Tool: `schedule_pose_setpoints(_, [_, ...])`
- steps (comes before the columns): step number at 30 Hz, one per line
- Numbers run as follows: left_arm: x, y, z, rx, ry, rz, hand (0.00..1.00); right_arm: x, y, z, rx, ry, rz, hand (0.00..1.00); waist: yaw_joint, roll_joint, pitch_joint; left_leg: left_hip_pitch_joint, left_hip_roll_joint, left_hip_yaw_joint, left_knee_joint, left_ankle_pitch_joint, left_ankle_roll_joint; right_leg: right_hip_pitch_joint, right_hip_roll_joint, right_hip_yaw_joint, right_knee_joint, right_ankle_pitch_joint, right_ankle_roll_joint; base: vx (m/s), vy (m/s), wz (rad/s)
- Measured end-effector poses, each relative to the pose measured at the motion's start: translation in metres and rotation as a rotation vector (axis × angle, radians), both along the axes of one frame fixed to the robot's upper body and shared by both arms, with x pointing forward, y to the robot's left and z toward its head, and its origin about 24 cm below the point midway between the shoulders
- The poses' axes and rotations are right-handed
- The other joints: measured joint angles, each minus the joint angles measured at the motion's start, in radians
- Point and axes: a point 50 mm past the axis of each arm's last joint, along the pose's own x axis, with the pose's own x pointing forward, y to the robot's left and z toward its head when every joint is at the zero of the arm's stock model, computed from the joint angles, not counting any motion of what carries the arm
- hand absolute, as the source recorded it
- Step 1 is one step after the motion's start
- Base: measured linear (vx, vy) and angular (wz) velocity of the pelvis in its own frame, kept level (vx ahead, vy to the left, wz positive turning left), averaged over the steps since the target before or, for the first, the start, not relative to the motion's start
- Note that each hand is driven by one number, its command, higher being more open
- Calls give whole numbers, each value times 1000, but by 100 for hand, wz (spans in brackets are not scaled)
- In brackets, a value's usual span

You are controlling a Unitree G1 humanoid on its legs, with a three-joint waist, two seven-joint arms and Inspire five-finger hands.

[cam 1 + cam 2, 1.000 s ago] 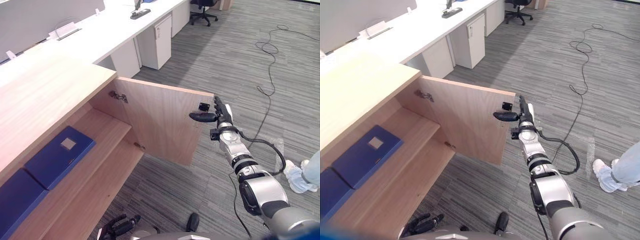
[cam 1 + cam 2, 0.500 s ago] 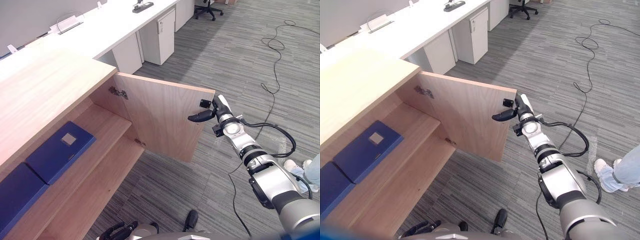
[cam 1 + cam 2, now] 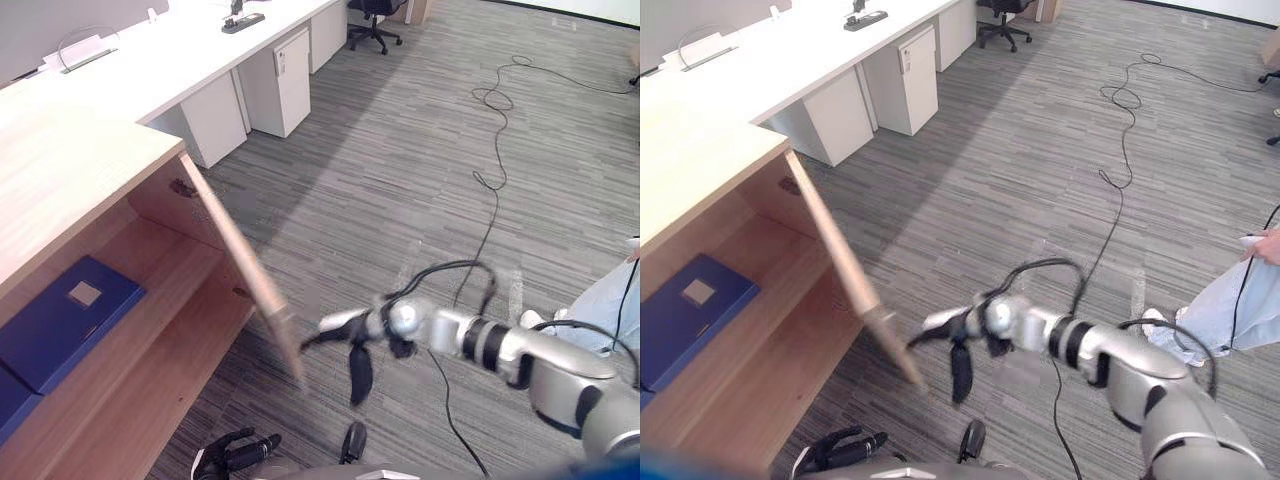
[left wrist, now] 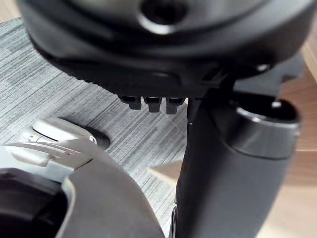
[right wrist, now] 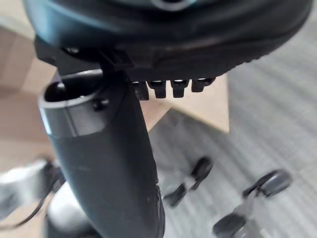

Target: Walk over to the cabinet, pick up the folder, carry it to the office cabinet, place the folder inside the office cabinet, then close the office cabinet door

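Note:
A blue folder [image 3: 60, 320] lies flat on the upper shelf inside the wooden office cabinet [image 3: 70, 170]. The cabinet door [image 3: 235, 255] stands half swung, seen almost edge-on. My right hand [image 3: 350, 325] is low beside the door's free lower corner, fingers straight and pointing at it, thumb hanging down. Motion blur hides whether the fingertips touch the wood. The right wrist view shows the door panel [image 5: 208, 104] just past the fingers. My left hand [image 3: 840, 450] hangs idle and relaxed at the bottom edge, holding nothing.
A second dark blue folder [image 3: 5, 395] lies at the shelf's left end. White desks with a drawer pedestal [image 3: 280, 80] run behind the cabinet, with an office chair [image 3: 375, 10] beyond. A person in light trousers [image 3: 1240, 290] stands at the right on grey carpet.
The door has swung from wide open to about half shut. My right hand dropped and moved left with its free edge. The camera view has shifted too.

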Motion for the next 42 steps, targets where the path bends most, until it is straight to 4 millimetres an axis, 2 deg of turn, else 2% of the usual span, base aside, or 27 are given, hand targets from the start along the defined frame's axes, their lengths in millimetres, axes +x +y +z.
schedule_pose_setpoints(1, [-2, 2, 0, 1, 6, 19, 100, -9, 11, 1, 19, 26, 52, 100, 1, -7, -4, -3, 1, 0, 0, 3, -5, -6, 1, 0, 0, 2, -3, 39, -27, -2])
schedule_pose_setpoints(3, [-7, 4, -1, 3, 17, 48, 100, -15, 17, 2, 32, 42, 84, 100, 4, -20, -12, -5, 0, 1, 1, 5, -8, -7, 1, 1, 0, 4, -5, 19, -7, -1])
schedule_pose_setpoints(7, [-18, 13, 0, 18, 35, 105, 100, -14, 16, 0, 16, 41, 74, 100, 8, -56, -37, -15, -2, 3, 14, 0, -7, -8, -2, 4, 0, 9, -2, 0, 0, 0])
schedule_pose_setpoints(10, [-20, 16, 0, 26, 42, 114, 100, -14, 17, 0, 12, 45, 77, 100, 7, -64, -42, -16, -3, 4, 17, 0, -8, -9, -3, 6, 0, 10, 0, 16, 15, -2])
schedule_pose_setpoints(14, [-23, 16, -1, 22, 47, 138, 100, -20, 29, -7, 38, 73, 52, 100, 13, -65, -44, -21, -2, -2, 20, 0, -8, -8, -3, -1, 0, 10, 0, 48, 13, 5])
schedule_pose_setpoints(17, [-22, 13, -2, 13, 47, 155, 100, -17, 33, -25, 77, 131, -109, 100, 31, -61, -42, -37, -3, -34, 30, 3, -12, -7, -7, -32, 1, 8, -3, 59, 6, 25])
schedule_pose_setpoints(18, [-21, 13, -2, 10, 45, 156, 100, -15, 31, -29, 81, 134, -154, 100, 38, -52, -35, -38, -5, -43, 29, 4, -15, -5, -9, -38, 0, 7, -4, 54, 6, 47])
schedule_pose_setpoints(21, [-16, 4, -3, -17, 35, 185, 100, 2, 12, -54, 84, 103, -473, 100, 73, -16, -10, -36, -16, -97, 35, 8, -15, 24, -25, -90, 1, -5, 2, 35, 15, 56])
schedule_pose_setpoints(22, [-15, 0, -4, -24, 32, 204, 100, 10, 0, -64, 69, 72, -613, 100, 81, -5, -3, -59, -20, -122, 64, 3, -16, 26, -31, -116, 3, -7, 2, 12, 28, 69])
schedule_pose_setpoints(23, [-13, -3, -5, -31, 30, 210, 100, 16, -15, -70, 58, 49, -745, 100, 85, 19, 14, -96, -26, -159, 109, -9, -19, 25, -35, -149, 3, -9, 2, 1, 23, 78])
schedule_pose_setpoints(25, [-11, -8, -6, -42, 37, 225, 100, 19, -42, -82, 14, 9, -922, 100, 96, 42, 35, -126, -22, -159, 138, -16, -8, 36, -50, -212, 4, -20, -1, -14, -1, 84])
schedule_pose_setpoints(26, [-11, -10, -6, -46, 38, 231, 100, 16, -54, -88, -5, 10, -985, 100, 101, 50, 43, -125, -2, -108, 138, -14, 14, 47, -57, -233, 2, -25, 1, -34, -34, 121])
schedule_pose_setpoints(27, [-10, -12, -7, -50, 40, 238, 100, 5, -76, -101, -51, 24, -1104, 100, 100, 61, 52, -128, 46, 32, 142, -3, 71, 69, -80, -295, 0, -36, 11, -32, -27, 151])
schedule_pose_setpoints(28, [-9, -13, -6, -50, 34, 239, 100, -10, -99, -113, -105, 51, -1222, 100, 99, 65, 51, -136, 86, 157, 146, 2, 87, 81, -105, -355, -1, -45, 24, -29, -22, 162])
schedule_pose_setpoints(29, [-8, -13, -6, -48, 29, 240, 100, -17, -108, -119, -127, 71, -1282, 100, 99, 67, 50, -144, 100, 214, 147, 3, 89, 83, -118, -386, -1, -49, 31, 11, 34, 171])
schedule_pose_setpoints(30, [-5, -13, -5, -41, 20, 233, 100, -33, -126, -128, -164, 110, -1407, 100, 92, 70, 49, -160, 110, 311, 144, 4, 89, 87, -145, -453, 0, -51, 47, 25, 56, 157])
schedule_pose_setpoints(31, [-5, -13, -5, -38, 20, 231, 100, -46, -136, -135, -184, 134, -1494, 100, 86, 72, 49, -161, 110, 365, 129, 5, 90, 93, -165, -504, -1, -51, 59, 57, 115, 207])
schedule_pose_setpoints(32, [-7, -14, -5, -44, 34, 231, 100, -67, -149, -144, -212, 179, -1616, 100, 80, 77, 46, -156, 106, 418, 93, 15, 78, 111, -198, -579, 0, -49, 86, 59, 111, 168])
schedule_pose_setpoints(33, [-9, -17, -6, -48, 43, 223, 100, -76, -155, -147, -222, 202, -1668, 100, 79, 85, 39, -151, 96, 417, 69, 32, 63, 120, -209, -609, 0, -46, 98, 93, 167, 168])
schedule_pose_setpoints(34, [-13, -22, -8, -60, 58, 209, 100, -91, -163, -152, -238, 235, -1757, 100, 78, 96, 34, -135, 66, 391, 18, 86, 46, 146, -228, -658, 1, -40, 123, 104, 184, 132])
schedule_pose_setpoints(35, [-16, -25, -8, -68, 69, 203, 100, -105, -170, -156, -249, 270, -1847, 100, 80, 108, 25, -117, 37, 353, -23, 136, 44, 179, -246, -703, 3, -33, 148, 117, 195, 110])
schedule_pose_setpoints(36, [-17, -25, -9, -68, 75, 200, 100, -109, -172, -157, -250, 280, -1874, 100, 80, 110, 22, -112, 30, 342, -32, 149, 47, 188, -251, -714, 3, -31, 154, 143, 190, 99])
schedule_pose_setpoints(37, [-22, -26, -9, -69, 93, 189, 100, -121, -176, -160, -247, 316, -1966, 100, 80, 116, 8, -97, 2, 306, -52, 188, 59, 223, -269, -758, 4, -25, 178, 175, 197, 104])
schedule_pose_setpoints(38, [-25, -27, -10, -70, 105, 175, 100, -132, -178, -162, -246, 344, -2048, 100, 79, 114, -8, -92, -35, 262, -66, 191, 71, 258, -301, -808, 11, -17, 202, 199, 210, 119])
schedule_pose_setpoints(39, [-27, -28, -10, -71, 110, 171, 100, -136, -180, -163, -252, 352, -2079, 100, 76, 116, -19, -87, -53, 238, -76, 193, 84, 269, -322, -833, 31, -18, 208, 257, 266, 132])
schedule_pose_setpoints(41, [-22, -31, -10, -80, 102, 131, 100, -150, -190, -165, -254, 382, -2218, 100, 61, 122, -47, -70, -126, 149, -93, 209, 120, 308, -436, -918, 193, -62, 239, 284, 290, 139])
schedule_pose_setpoints(42, [-19, -32, -9, -81, 92, 109, 100, -155, -195, -165, -249, 389, -2277, 100, 54, 123, -47, -57, -157, 110, -93, 214, 131, 325, -506, -924, 300, -95, 211, 306, 344, 151])
